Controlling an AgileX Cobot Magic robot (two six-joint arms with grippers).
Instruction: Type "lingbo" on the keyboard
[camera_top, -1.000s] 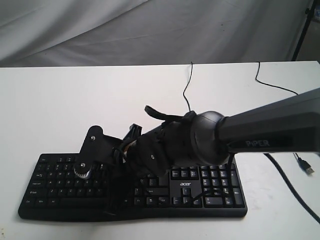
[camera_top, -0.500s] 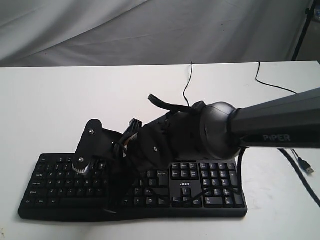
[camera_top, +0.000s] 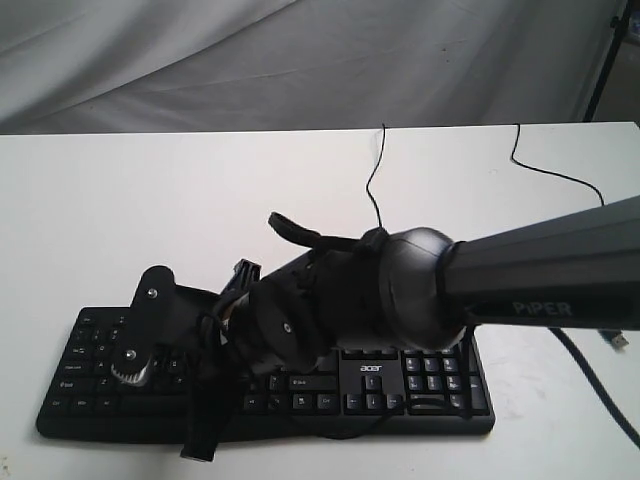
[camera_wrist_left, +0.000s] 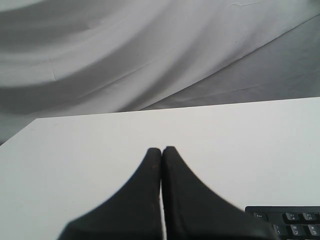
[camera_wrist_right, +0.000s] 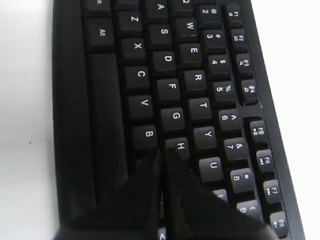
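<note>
Right wrist view: closed claw (camera_wrist_right: 162, 153) over keyboard (camera_wrist_right: 150, 80)

A lab-like robot test bench: white table (camera_top: 120, 220); draped grey cloth (camera_top: 300, 60) behind at 12 o'clock; black stand leg (camera_top: 603, 60) at 2 o'clock; PIPER-marked arm (camera_top: 540, 270) reaching in from 3 o'clock over a keyboard (camera_top: 430, 385).

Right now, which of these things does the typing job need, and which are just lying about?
Needed: wide black plastic keyboard with white legends; right gripper, shut, over its letter keys.
Lying about: left gripper, shut, off the keys; black USB cable; grey cloth backdrop.
</note>
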